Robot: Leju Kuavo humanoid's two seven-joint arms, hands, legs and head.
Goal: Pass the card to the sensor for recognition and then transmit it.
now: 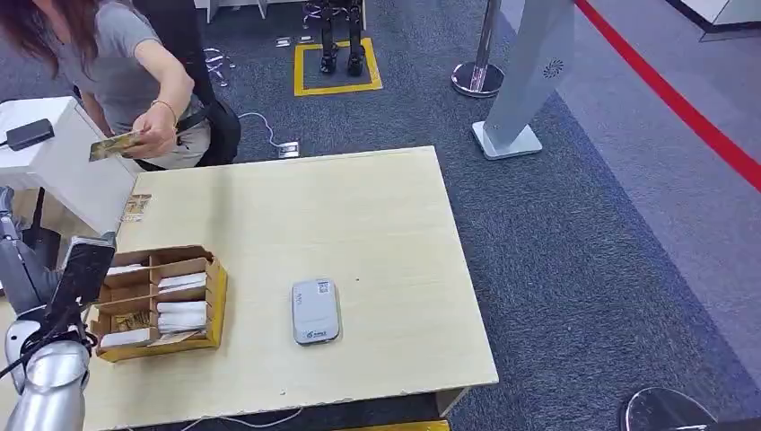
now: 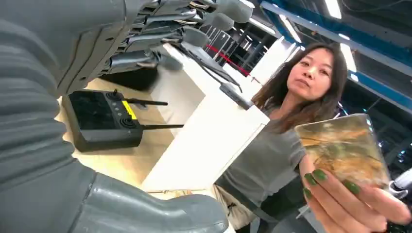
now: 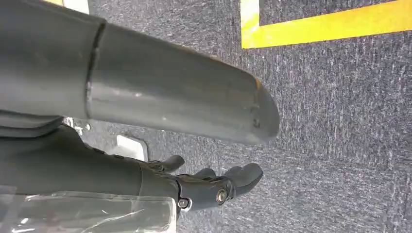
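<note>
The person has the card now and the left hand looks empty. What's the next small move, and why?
Probably draw the left hand back toward the card box for another card. Its fingers are apart and hold nothing, the person's hand grips the card apart from it, and the sensor lies bare on the table.

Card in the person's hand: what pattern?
Mottled gold-brown and green card, clearest in the left wrist view.
</note>
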